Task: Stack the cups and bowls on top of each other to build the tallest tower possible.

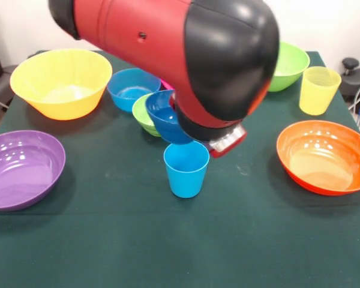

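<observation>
Front view, and it's the only angle here, so this covers everything. The big red and black arm (168,48) comes down from the top and blocks a good chunk of the middle of the table (168,252), which has a dark green cloth on it. The gripper (227,143) end is just a small red and silvery bit poking out under the black wrist, and it's closed on the small dark blue bowl, though the fingers simply don't show.

The light blue cup (186,170) stands upright, mouth up, roughly mid-table, just below and a little left of that wrist end. Just above it, the small dark blue bowl (166,115) is held tilted in the air, partly hiding the small lime green bowl (143,114). The light blue bowl (131,87) is just behind those two. A sliver of pink (166,84) peeks out next to the arm, too hidden to say much.

Further out: the big yellow-orange bowl (61,81) at far left, the purple bowl (21,168) at near left, cut off by the picture's edge, the orange bowl (324,156) at right, the larger green bowl (289,65) at far right partly behind the arm, and the yellow cup (318,90) upright beside it.

Nothing is stacked into a tower; every piece but the held dark blue bowl sits on the cloth.
</observation>
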You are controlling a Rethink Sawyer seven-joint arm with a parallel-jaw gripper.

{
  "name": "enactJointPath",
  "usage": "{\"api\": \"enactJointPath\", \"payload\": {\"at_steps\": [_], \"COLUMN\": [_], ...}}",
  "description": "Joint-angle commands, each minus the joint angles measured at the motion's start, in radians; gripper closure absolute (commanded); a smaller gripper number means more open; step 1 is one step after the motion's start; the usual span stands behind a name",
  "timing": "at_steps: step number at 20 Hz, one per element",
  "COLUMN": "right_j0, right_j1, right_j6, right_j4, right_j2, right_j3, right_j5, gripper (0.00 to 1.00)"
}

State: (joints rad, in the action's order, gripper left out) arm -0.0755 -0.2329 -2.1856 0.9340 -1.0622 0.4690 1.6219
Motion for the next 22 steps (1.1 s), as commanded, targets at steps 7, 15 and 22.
{"api": "enactJointPath", "payload": {"at_steps": [7, 15, 22], "right_j0": [0.033, -0.019, -0.036], "right_j1": [-0.001, -0.036, -0.046], "right_j6": [-0.117, -0.121, -0.117], "right_j4": [-0.045, -0.023, -0.024], "right_j2": [0.137, 0.097, 0.084], "right_j3": [0.011, -0.087, -0.121], "right_j5": [-0.077, -0.052, -0.036], "gripper": [1.0, 1.0, 1.0]}}
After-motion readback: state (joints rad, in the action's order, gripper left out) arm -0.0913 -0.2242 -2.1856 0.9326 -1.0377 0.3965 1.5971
